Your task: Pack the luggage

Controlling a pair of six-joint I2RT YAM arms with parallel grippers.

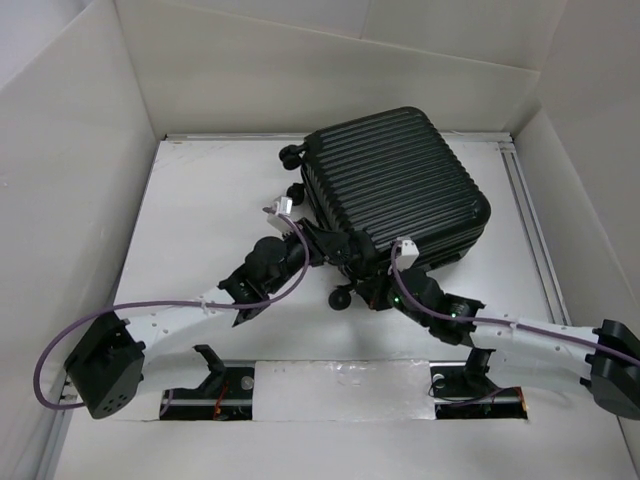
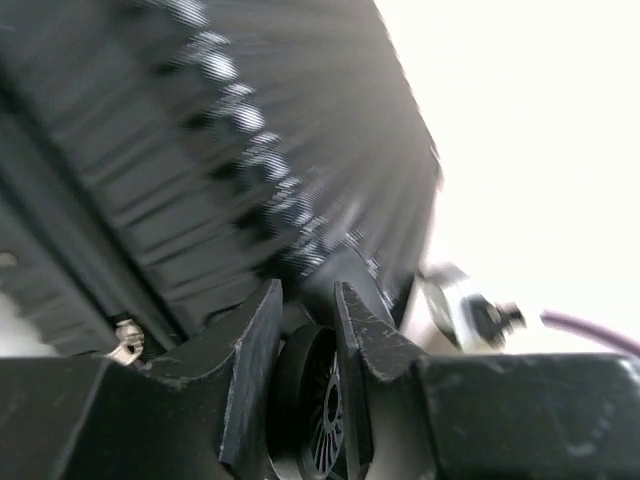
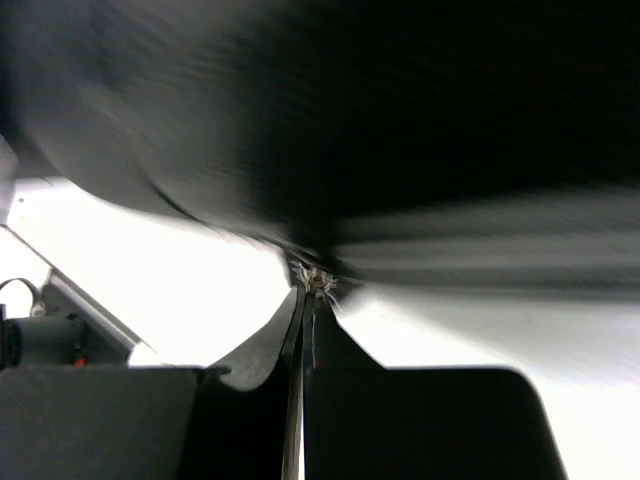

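The luggage is a black ribbed suitcase, closed, lying at the back middle of the white table with its near corner tilted up. My left gripper is at its near-left corner, shut on one of its small black wheels, which sits between the fingers. The ribbed shell fills the left wrist view above my left gripper. My right gripper is under the near edge, jaws shut, tips against the dark shell at a small pale frayed spot.
Two more wheels stick out at the suitcase's far-left side, and another one is by the near corner. White walls enclose the table. A metal rail runs along the right side. The arm mounts sit at the near edge.
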